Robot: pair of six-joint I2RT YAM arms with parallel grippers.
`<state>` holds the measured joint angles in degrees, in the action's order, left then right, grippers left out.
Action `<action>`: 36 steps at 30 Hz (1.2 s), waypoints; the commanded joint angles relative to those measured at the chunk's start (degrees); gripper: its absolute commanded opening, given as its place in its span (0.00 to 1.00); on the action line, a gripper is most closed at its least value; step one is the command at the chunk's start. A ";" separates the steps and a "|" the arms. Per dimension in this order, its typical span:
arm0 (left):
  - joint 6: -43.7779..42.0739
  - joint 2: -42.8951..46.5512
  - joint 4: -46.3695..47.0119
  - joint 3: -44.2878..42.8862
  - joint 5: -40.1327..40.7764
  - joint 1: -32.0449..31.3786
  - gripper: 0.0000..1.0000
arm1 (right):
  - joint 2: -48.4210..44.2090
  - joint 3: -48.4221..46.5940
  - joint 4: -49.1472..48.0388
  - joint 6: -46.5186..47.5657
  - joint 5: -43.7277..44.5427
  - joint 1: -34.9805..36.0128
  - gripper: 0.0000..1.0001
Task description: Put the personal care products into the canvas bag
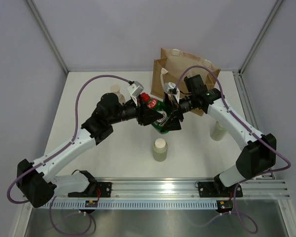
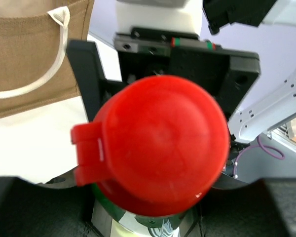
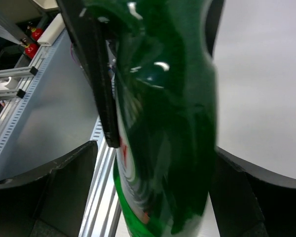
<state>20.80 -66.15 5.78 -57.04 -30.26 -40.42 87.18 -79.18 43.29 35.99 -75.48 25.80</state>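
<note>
The green red-capped bottle (image 1: 161, 112) hangs tilted above the table's middle, held between both arms. My left gripper (image 1: 157, 118) is shut on its body; in the left wrist view its red cap (image 2: 153, 143) fills the frame above my jaws (image 2: 145, 219). My right gripper (image 1: 169, 114) is open around the same bottle; in the right wrist view the green body (image 3: 167, 123) stands between my fingers with a gap on the left side (image 3: 153, 197). The canvas bag (image 1: 187, 66) stands just behind, and its white handle also shows in the left wrist view (image 2: 29, 49).
A pale olive cream-capped bottle (image 1: 160, 149) stands in front of the grippers. Another (image 1: 218, 131) stands at the right, beside the right arm. A beige bottle (image 1: 116, 92) stands at the left, behind the left arm. A metal rail (image 1: 158, 187) runs along the near edge.
</note>
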 commanded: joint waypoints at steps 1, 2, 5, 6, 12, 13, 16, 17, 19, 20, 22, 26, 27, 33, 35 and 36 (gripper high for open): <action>2.41 0.41 14.78 -5.89 -2.87 0.96 0.00 | -0.34 -1.16 2.07 2.34 -4.15 0.65 0.90; 2.41 0.23 14.96 -6.24 -3.22 1.05 0.00 | -0.51 -0.89 1.63 1.64 -4.15 0.57 0.88; 2.41 -0.29 15.14 -6.68 -3.66 1.22 0.00 | -1.22 0.07 -0.65 -1.78 -3.80 0.65 0.74; 2.41 -0.38 14.96 -6.60 -3.66 1.31 0.00 | -1.39 0.25 -1.88 -2.67 -3.71 0.65 0.62; 3.20 1.37 15.14 -3.61 -1.39 1.66 0.24 | -1.66 -0.98 -1.19 -3.64 -2.92 0.65 0.01; 3.28 2.16 15.14 -3.09 -0.94 1.66 0.38 | -1.66 -1.24 -1.19 -4.08 -2.74 0.48 0.00; 3.20 3.13 14.17 -1.50 1.51 1.84 0.64 | -1.92 -2.12 0.04 -3.91 -1.95 0.39 0.00; 2.50 3.74 13.91 -1.33 2.83 1.93 0.68 | -2.36 -2.21 0.04 -4.08 -1.77 0.13 0.00; 1.62 4.45 11.80 -1.32 4.50 2.02 0.76 | -2.80 -2.47 -0.74 -5.39 -1.34 -0.40 0.00; 0.75 4.80 11.01 -1.50 6.08 2.10 0.85 | -3.50 -2.47 -1.18 -6.10 -1.16 -1.01 0.00; -0.05 5.15 8.90 -2.11 7.40 2.37 0.91 | -4.03 -2.47 -3.11 -8.11 -0.81 -1.89 0.00; -1.98 5.50 6.44 -3.16 8.63 2.81 0.93 | -4.91 -2.65 -7.85 -12.34 -0.63 -3.91 0.00; -2.42 5.85 4.61 -3.43 9.51 2.81 0.95 | -5.00 -2.91 -8.91 -13.39 0.24 -4.87 0.00; -10.33 10.33 -7.42 -5.02 23.83 2.98 0.99 | -4.83 -8.95 -15.94 -21.21 4.64 -12.87 0.00; -12.61 12.53 -10.25 -4.84 25.94 3.07 0.99 | -3.43 -12.48 -17.27 -24.20 10.16 -17.09 0.00; -12.97 13.32 -12.87 -4.14 25.87 3.07 0.99 | -2.81 -16.32 -17.36 -24.56 15.66 -18.14 0.00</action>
<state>13.21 -56.51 -1.45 -58.81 -11.11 -37.71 85.52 -84.55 35.88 16.82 -66.43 11.81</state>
